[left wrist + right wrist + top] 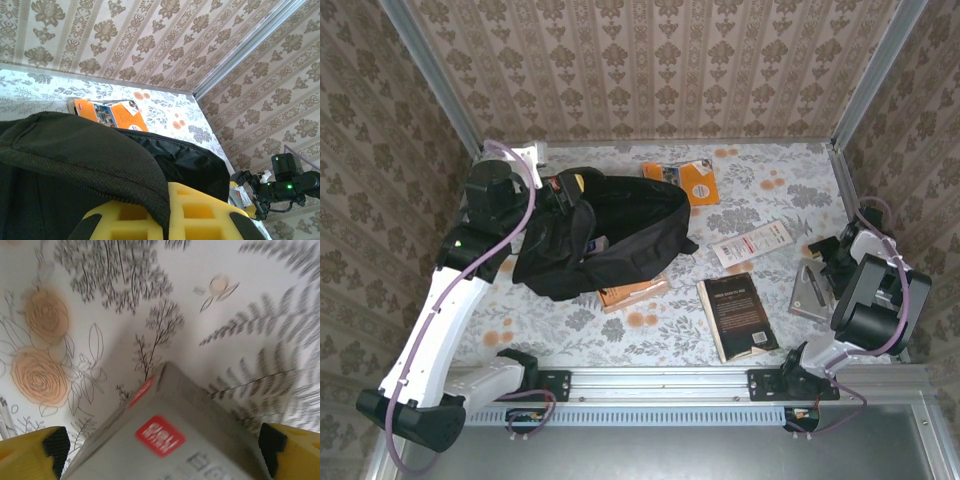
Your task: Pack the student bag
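Note:
The student bag (605,245) is a large black backpack lying left of centre, its mouth gaping toward the right. My left gripper (563,196) is at the bag's upper left rim. In the left wrist view its yellow fingers (210,210) are shut on a fold of the bag's black fabric (75,150). My right gripper (827,266) hovers at the far right over a grey box (810,292). In the right wrist view its jaws stand wide open, one on each side of the grey box's corner (170,440) with the red label.
An orange book (686,180) lies behind the bag, also seen as the orange book (112,114). A white booklet (752,243) and a black book (740,315) lie between bag and right arm. A brown book (633,292) pokes out under the bag's front. Metal frame posts edge the table.

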Motion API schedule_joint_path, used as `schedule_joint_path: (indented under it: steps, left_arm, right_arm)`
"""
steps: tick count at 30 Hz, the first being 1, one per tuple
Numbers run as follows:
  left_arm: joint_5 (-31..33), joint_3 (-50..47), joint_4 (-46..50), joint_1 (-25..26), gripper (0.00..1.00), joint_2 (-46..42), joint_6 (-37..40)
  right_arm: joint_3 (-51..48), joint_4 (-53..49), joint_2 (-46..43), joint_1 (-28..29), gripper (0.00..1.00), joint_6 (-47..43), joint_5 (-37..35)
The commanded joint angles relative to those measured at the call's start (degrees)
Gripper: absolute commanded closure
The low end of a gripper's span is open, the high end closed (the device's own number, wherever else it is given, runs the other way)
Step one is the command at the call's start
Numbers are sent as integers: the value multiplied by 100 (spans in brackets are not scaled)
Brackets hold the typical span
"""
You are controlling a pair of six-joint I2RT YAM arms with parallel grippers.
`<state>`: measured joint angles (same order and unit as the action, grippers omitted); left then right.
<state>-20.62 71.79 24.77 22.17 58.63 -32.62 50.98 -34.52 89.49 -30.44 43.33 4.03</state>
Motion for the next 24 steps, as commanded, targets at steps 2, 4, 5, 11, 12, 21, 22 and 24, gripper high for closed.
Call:
schedule_joint_path:
  steps: [2,4,5,11,12,21,22,24]
  left_arm:
    - [67,422,-438,68,100,-142,274]
    - [67,446,-437,77,100,-133,298]
    - [76,450,-440,80,100,-132,308]
    - [99,457,-435,120,100,-105,367]
    - [94,465,-431,128,100,-104,376]
    - [111,482,-425,165,100,-133,430]
    - [111,476,-426,179,100,-132,439]
    - [120,468,-441,180,100,-150,441]
  right_arm:
    - [-224,326,-56,200,0,260,749]
    - [-295,343,-119,419,0,335,869]
    - [-320,341,-149,565,0,367,914]
    - [-249,148,-425,1276,0,285,861]
    - [-203,62,-445,1343,0,233,824]
    - [254,-1077,-274,1912,0,-673,-370]
    - [179,-1054,-284,1910,0,-672,-339]
    - [44,-998,-268,1910,0,-609,-102]
